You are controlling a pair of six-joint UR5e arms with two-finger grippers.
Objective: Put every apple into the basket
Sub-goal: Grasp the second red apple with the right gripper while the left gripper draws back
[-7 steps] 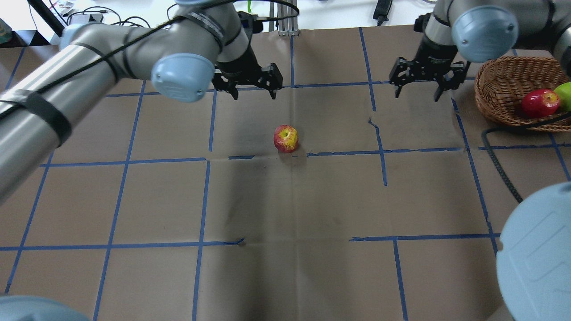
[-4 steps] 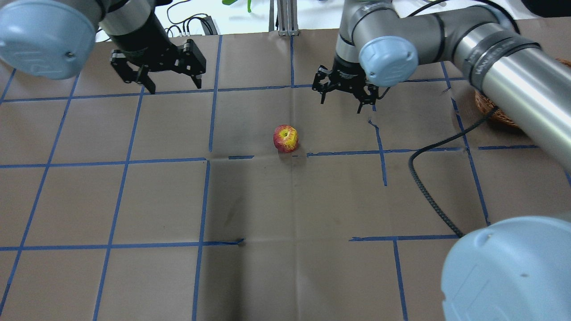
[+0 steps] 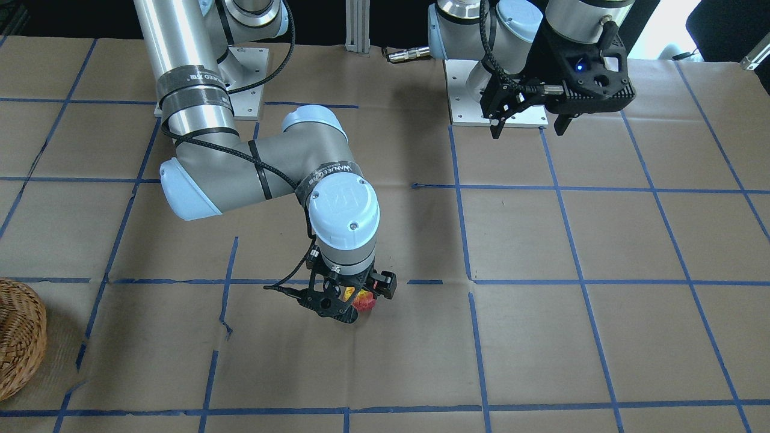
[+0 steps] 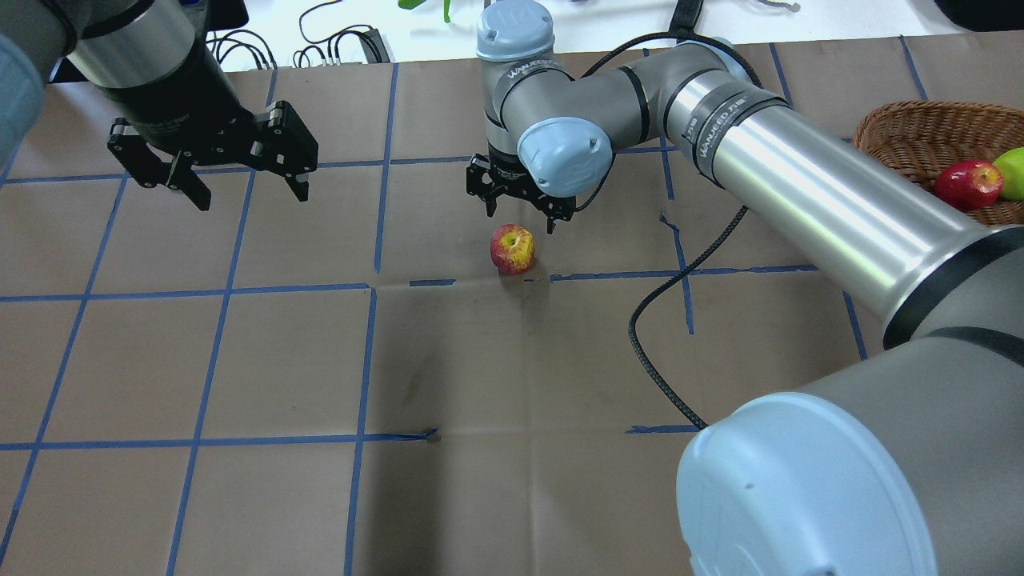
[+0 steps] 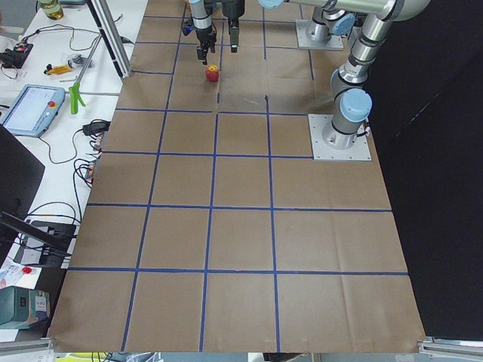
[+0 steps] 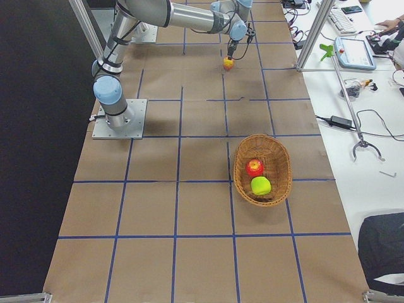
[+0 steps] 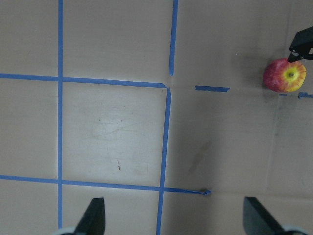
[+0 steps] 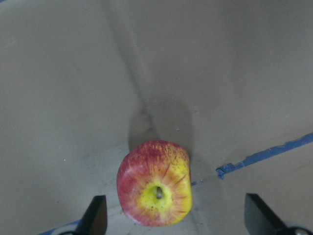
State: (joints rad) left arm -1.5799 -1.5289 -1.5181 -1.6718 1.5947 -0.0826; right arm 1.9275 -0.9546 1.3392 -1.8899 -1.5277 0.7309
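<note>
Table: brown paper crossed by blue tape lines fills the lower part of the overhead frame.
Black cable: it loops over the paper at centre right, below the right arm.
Red-and-yellow apple: it sits on the paper at centre frame, stem end up, just above a blue tape line, outside the basket.
Right gripper: released, jaws spread wide. It points down just above the apple in the frame. In the right wrist view the apple lies low between the two fingertips, nearer the left-hand one, and neither touches it.
Left gripper: released and empty, jaws wide, hanging over the upper left of the frame, well apart from that apple.
Basket: woven wicker at the upper right edge, partly cut off.
Red apple: inside the basket.
Green apple: inside the basket, touching the red apple on its right.
</note>
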